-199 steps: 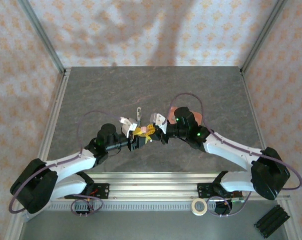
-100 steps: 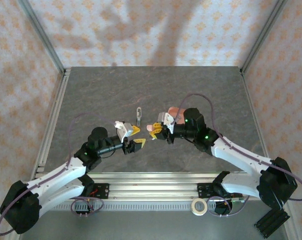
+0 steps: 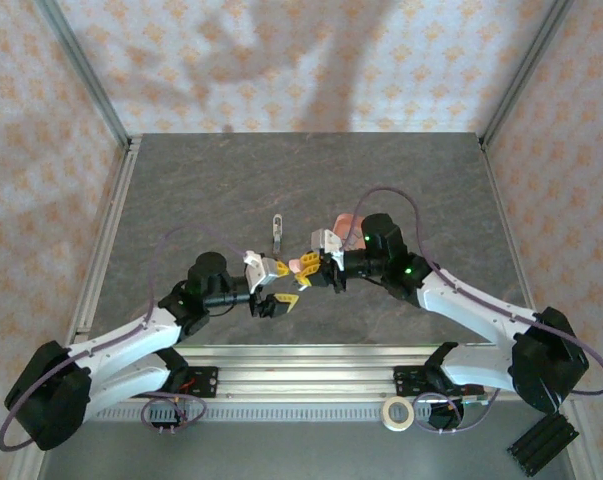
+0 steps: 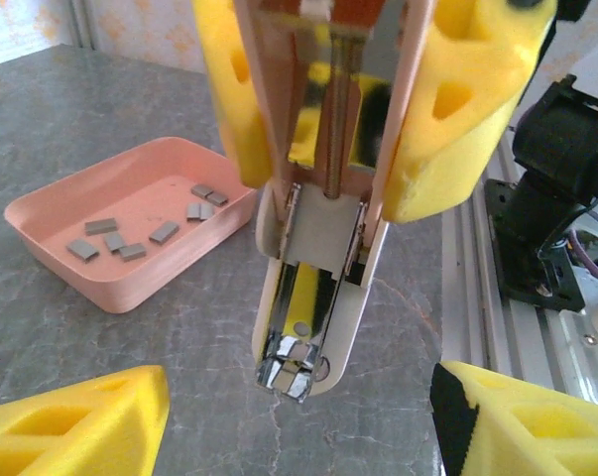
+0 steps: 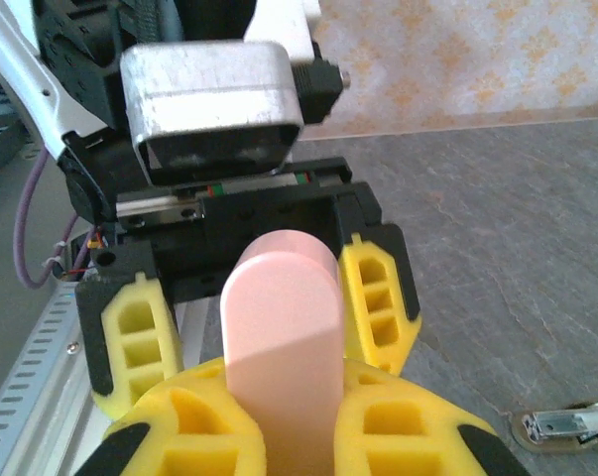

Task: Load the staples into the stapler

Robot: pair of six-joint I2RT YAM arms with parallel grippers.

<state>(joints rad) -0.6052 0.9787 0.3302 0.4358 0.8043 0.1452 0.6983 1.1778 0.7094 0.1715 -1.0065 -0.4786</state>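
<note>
My right gripper is shut on the pale pink stapler, holding it high above the table at the centre. In the left wrist view the stapler hangs nose-down between the right gripper's yellow fingers, its silvery channel facing the camera. My left gripper stands open below it, one fingertip on each side and neither touching. In the right wrist view the stapler's pink back rises from my shut right gripper. Several grey staples lie in the salmon-pink tray.
The tray is partly hidden behind the right arm. A slim silvery metal piece lies on the table beyond the grippers, seen also as the metal piece in the right wrist view. The aluminium rail runs along the near edge.
My left gripper drew back from the stapler, opened wider, then returned close under it. The right gripper kept hold of the stapler and shifted slightly.
</note>
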